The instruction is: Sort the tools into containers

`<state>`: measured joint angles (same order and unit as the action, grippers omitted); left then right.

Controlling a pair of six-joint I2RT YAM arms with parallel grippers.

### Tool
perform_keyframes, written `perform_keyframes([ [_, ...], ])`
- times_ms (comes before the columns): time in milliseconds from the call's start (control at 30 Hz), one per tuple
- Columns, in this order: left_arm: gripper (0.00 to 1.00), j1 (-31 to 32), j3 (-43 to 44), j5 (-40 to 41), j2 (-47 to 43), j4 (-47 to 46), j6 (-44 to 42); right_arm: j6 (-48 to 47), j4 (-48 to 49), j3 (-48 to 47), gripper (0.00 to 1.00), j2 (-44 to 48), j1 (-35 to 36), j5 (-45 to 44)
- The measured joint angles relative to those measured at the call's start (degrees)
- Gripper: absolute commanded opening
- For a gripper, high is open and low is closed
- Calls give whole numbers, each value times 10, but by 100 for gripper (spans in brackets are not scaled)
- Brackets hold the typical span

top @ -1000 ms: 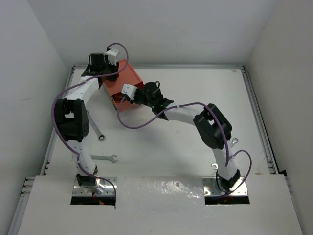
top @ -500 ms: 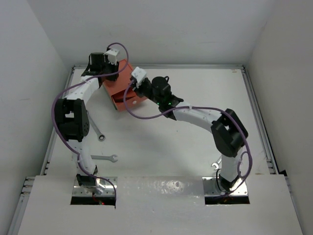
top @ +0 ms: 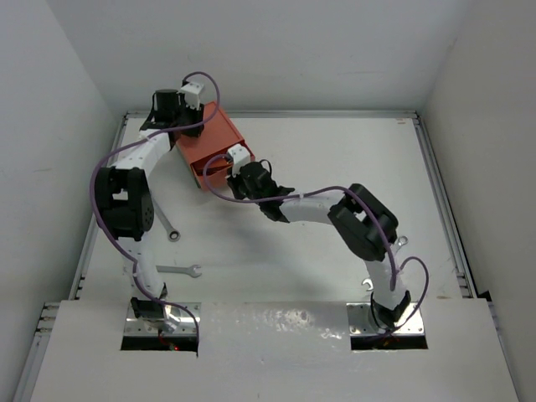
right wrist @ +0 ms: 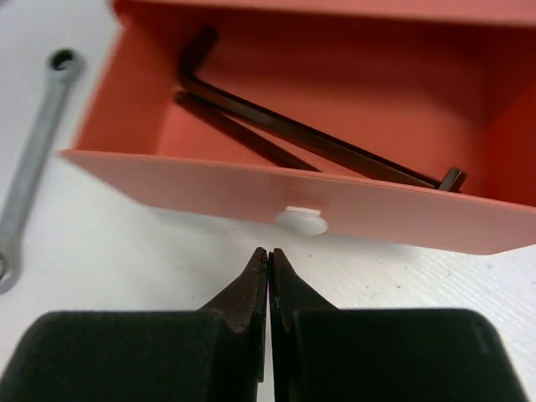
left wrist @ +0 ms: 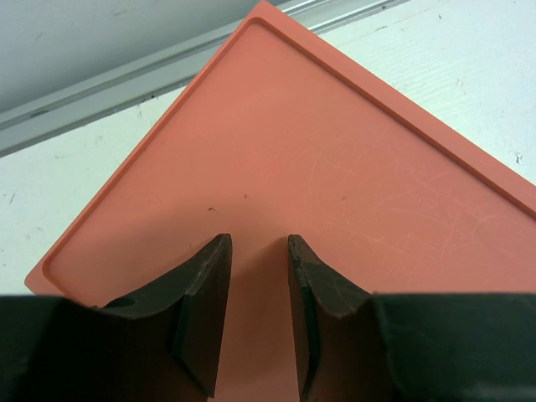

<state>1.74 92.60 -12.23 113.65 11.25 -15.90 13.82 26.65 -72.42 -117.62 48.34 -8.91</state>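
The right gripper (right wrist: 269, 255) is pinched fully together and empty, just below the white knob (right wrist: 303, 220) of the orange-red drawer (right wrist: 167, 180) at upper centre. The drawer contains 2 hex keys (right wrist: 310, 142). The left gripper (left wrist: 258, 251) stands narrowly parted over the box top (left wrist: 285, 151).

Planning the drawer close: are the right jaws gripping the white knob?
No, the right jaws are shut together on nothing, their tips just short of the white knob.

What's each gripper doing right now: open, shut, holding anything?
Left gripper: open, jaws a little apart over the orange box top, holding nothing.
Right gripper: shut, empty, just short of the white knob.
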Motion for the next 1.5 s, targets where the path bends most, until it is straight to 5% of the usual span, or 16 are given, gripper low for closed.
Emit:
perform_keyframes([
  [467,31,-3,0,-13,5,-11,11,-2,42,-206,0,-169,2,-116],
  [667,31,-3,0,-19,12,-31,13,-8,41,-261,9,-221,6,-143],
  [933,31,-3,0,-25,13,-35,13,-10,110,-163,38,-215,1,-130],
  [1100,31,-3,0,-28,14,-35,13,-12,114,-148,45,-215,-7,-102],
  [1500,31,-3,0,-29,14,-35,12,12,123,-216,42,-241,-17,-90],
])
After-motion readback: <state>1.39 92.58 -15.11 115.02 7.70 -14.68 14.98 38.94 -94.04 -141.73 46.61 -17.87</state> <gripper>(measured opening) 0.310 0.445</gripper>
